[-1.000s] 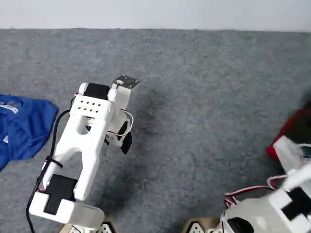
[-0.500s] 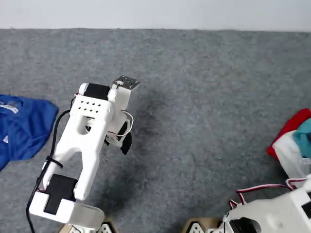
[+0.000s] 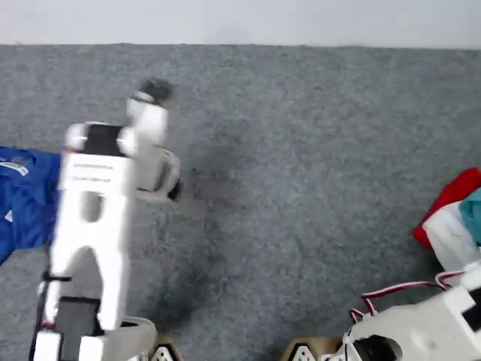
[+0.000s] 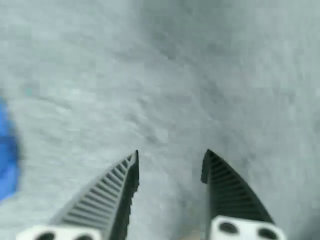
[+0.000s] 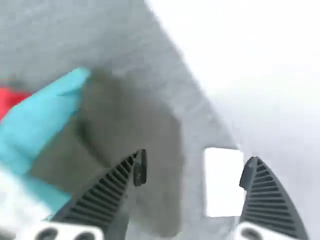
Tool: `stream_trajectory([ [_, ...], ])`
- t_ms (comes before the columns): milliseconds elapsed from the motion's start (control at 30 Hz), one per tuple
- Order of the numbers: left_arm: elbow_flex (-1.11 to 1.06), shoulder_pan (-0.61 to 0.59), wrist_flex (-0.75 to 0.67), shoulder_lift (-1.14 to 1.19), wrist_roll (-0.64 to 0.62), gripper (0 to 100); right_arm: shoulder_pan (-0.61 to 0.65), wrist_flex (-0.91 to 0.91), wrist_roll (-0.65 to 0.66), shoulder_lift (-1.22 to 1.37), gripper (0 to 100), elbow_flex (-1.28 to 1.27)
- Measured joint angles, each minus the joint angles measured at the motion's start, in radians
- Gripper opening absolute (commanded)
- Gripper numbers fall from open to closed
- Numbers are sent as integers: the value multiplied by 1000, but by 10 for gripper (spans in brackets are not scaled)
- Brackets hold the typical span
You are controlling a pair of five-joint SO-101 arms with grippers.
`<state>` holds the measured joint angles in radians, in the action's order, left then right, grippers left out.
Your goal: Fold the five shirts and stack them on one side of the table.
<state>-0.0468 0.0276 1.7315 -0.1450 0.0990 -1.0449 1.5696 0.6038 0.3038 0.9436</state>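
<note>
Left jaws apart over bare table, blue shirt out at nine o'clock
The left jaws stand apart with nothing between them, pointing down at the grey table [image 3: 301, 150]. From above, the blue shirt [image 3: 26, 199] lies crumpled at about nine o'clock from them, near but not touching; it is partly out of view, so its long axis cannot be told. The left arm [image 3: 94, 218] is much the nearer one, reared up from its base at six o'clock with the wrist bent downward. The right jaws are also apart and hold nothing, just beside the teal shirt [image 5: 42, 112] of the pile [image 3: 455, 214] of red, teal and white cloth at the three o'clock edge; the right arm [image 3: 421, 327] is raised beside it. Likely the blue shirt is next, calling for a sideways reach by the left arm
</note>
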Motion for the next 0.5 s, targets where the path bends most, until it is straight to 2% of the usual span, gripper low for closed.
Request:
stream_trajectory([
  [133, 98, -302, -52, 11, 49, 204, 52, 167, 0, 0, 303, 20],
  [333, 112, -746, -241, 180, 305, 204, 91, 187, 0, 0, 303, 20],
  [400, 112, -825, -316, 252, 334, 203, 104, 187, 0, 0, 303, 20],
  [500, 112, -859, -393, 376, 350, 199, 123, 187, 0, 0, 303, -12],
])
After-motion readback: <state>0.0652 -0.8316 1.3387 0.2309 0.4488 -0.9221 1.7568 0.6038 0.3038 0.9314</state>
